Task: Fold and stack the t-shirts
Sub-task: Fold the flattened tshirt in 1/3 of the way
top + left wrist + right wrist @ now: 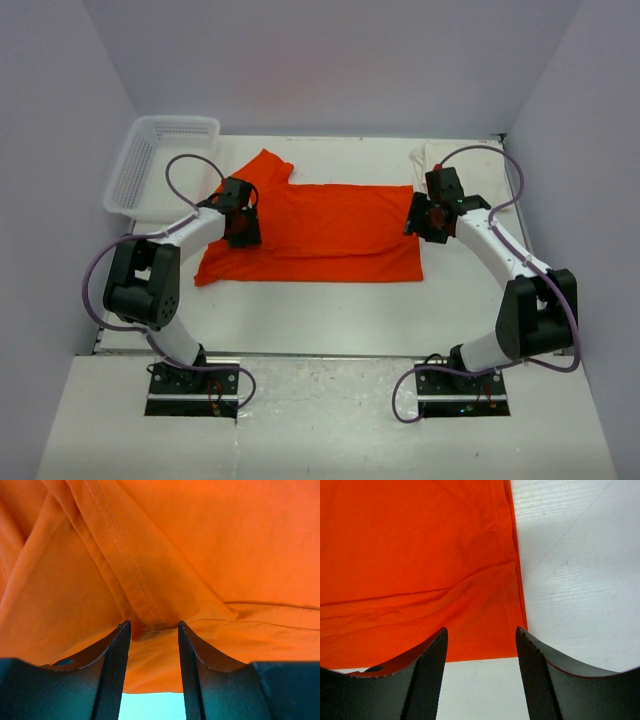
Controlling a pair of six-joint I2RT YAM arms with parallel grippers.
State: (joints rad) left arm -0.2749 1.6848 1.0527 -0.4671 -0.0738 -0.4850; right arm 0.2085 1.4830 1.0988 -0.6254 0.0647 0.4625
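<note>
The orange-red t-shirt point(330, 232) is spread flat on the tabletop point(320, 310) between the two grippers. The left gripper point(154, 626) is set on its sleeve end, jaws partly apart with a stitched fold bunched between them — whether that fold is clamped cannot be told. The right gripper point(481, 630) is poised over the hem corner, jaws apart and empty. The cream t-shirt point(432, 155) lies just beyond it.

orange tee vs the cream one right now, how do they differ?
The orange t-shirt lies spread flat across mid-table. The cream-white t-shirt sits at the far right corner. The orange one is in near-full view, while the cream-white one shows only a small patch beside the right arm. Both rest on the table.
</note>
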